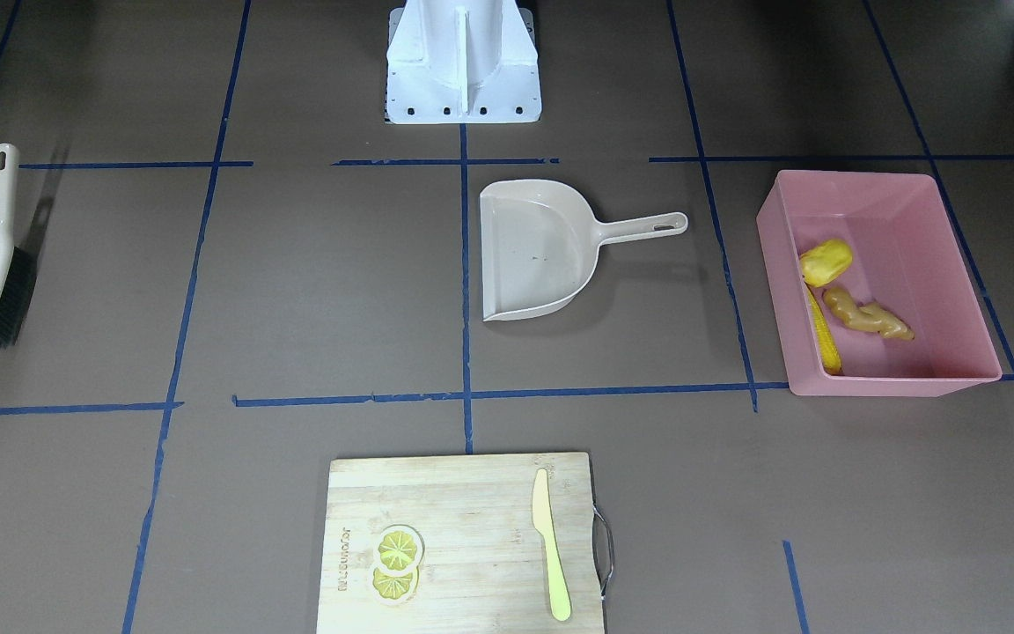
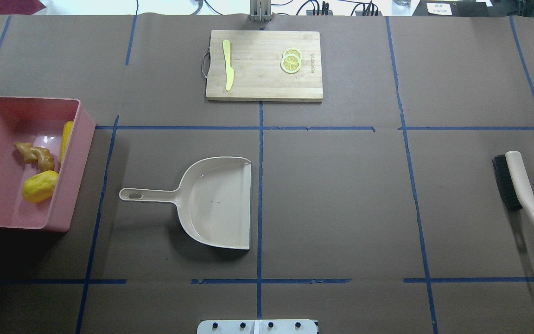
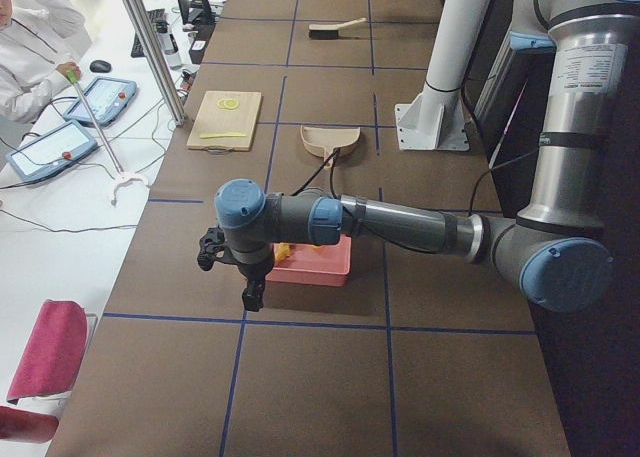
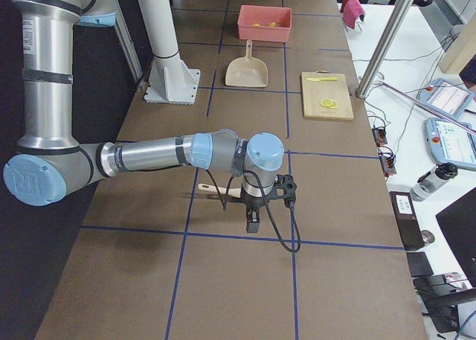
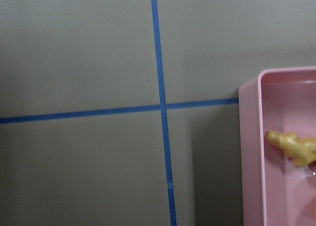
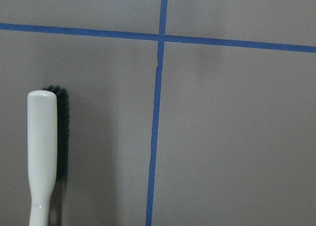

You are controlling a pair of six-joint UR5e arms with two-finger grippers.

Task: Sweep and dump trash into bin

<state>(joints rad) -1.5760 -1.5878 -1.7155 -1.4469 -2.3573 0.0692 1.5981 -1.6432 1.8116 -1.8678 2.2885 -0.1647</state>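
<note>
The pink bin (image 1: 850,173) stands on the table at the robot's left (image 2: 30,98). Inside it lie the corn cob (image 1: 824,335) along one wall, the yellow potato-like lump (image 1: 826,261) and the ginger root (image 1: 868,315). The ginger (image 5: 296,147) and the bin's wall (image 5: 249,152) also show in the left wrist view. My left gripper (image 3: 253,295) hangs beside the bin's outer end. My right gripper (image 4: 253,219) hangs near the brush. Both show only in the side views, so I cannot tell if they are open or shut.
The beige dustpan (image 2: 216,199) lies empty at the table's middle, its handle pointing toward the bin. The brush (image 2: 522,190) lies at the robot's far right. A wooden cutting board (image 2: 262,83) at the far edge carries lemon slices (image 2: 291,61) and a plastic knife (image 2: 228,69).
</note>
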